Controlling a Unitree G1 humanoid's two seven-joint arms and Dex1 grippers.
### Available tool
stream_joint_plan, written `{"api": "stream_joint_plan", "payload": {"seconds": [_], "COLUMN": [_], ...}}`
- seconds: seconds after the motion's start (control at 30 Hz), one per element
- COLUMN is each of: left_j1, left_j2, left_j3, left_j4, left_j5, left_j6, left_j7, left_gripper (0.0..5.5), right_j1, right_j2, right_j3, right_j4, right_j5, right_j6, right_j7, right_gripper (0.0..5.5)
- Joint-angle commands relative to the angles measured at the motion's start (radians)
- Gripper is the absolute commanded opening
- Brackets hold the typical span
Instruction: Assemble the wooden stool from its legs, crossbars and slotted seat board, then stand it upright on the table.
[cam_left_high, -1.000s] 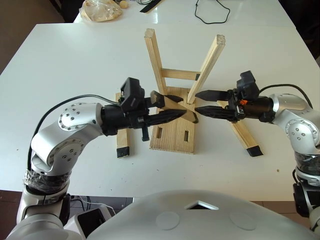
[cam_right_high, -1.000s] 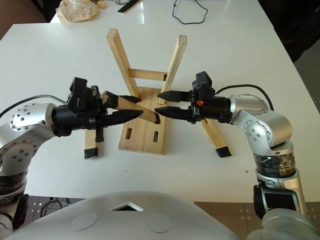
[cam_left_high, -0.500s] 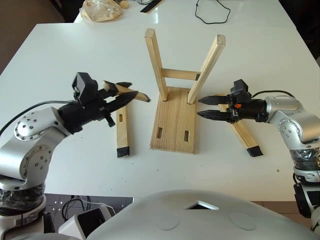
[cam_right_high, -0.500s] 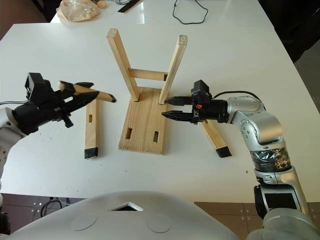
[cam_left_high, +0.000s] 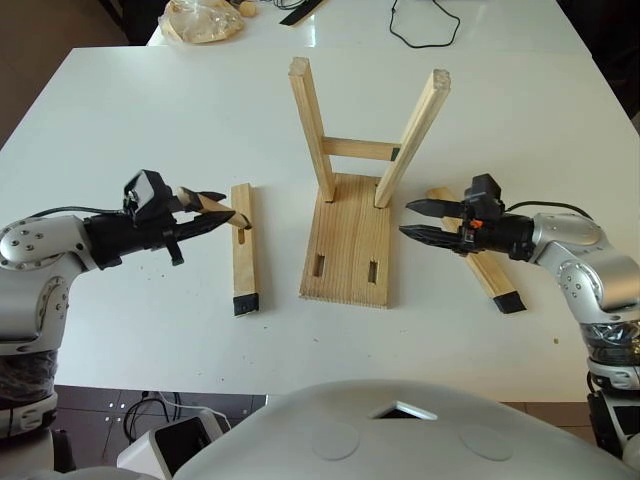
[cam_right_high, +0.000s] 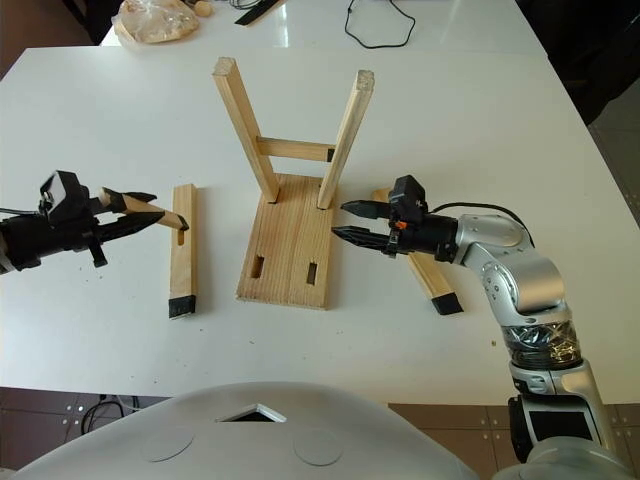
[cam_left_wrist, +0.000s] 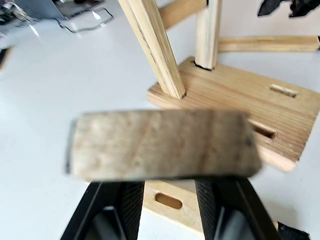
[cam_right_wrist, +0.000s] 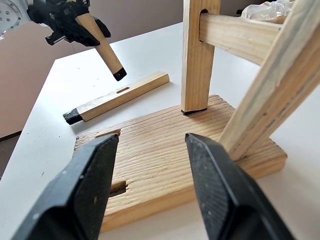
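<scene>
One crossbar (cam_left_high: 232, 214) is pinched in your left gripper (cam_left_high: 215, 210), raised at 9 o'clock of the board (cam_left_high: 345, 250). Its dark tip slants down over a flat leg (cam_left_high: 243, 250) and hangs clear of it. The board lies flat mid-table (cam_left_high: 120, 110). Two upright legs (cam_left_high: 312, 130) joined by a crossbar (cam_left_high: 358, 149) stand in its far end at 12 o'clock. Your right gripper (cam_left_high: 406, 220) hovers at 3 o'clock of the board, fingers partly open and holding nothing, above a spare leg (cam_left_high: 490, 275) lying on the table.

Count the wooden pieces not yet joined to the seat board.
3. A leg lies left of the seat board, a second leg right of it by the right gripper, a third piece is in the left gripper.
</scene>
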Motion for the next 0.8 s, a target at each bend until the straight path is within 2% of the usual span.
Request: {"api": "stream_joint_plan", "payload": {"seconds": [0.03, 0.33, 0.57, 0.8], "left_j1": [-0.001, -0.129, -0.112, -0.091], "left_j2": [0.036, 0.025, 0.056, 0.090], "left_j3": [-0.021, -0.116, -0.184, -0.186], "left_j4": [0.032, 0.161, 0.189, 0.152], "left_j5": [0.059, 0.185, 0.244, 0.197], "left_j6": [-0.054, -0.197, -0.275, -0.189], "left_j7": [-0.044, -0.070, -0.131, -0.182], "left_gripper": [1.29, 1.29, 1.29, 1.29], "right_j1": [-0.004, -0.008, -0.039, -0.042], "right_j2": [-0.004, 0.013, 0.010, 0.009], "right_j3": [0.000, 0.020, 0.024, 0.022], "right_j4": [0.000, 0.014, 0.040, 0.045], "right_j5": [-0.019, -0.052, -0.066, -0.071], "right_j6": [-0.010, -0.033, -0.042, -0.048], "right_j7": [-0.004, -0.014, -0.001, 0.002], "right_gripper": [2.47, 2.47, 2.47, 2.47]}}
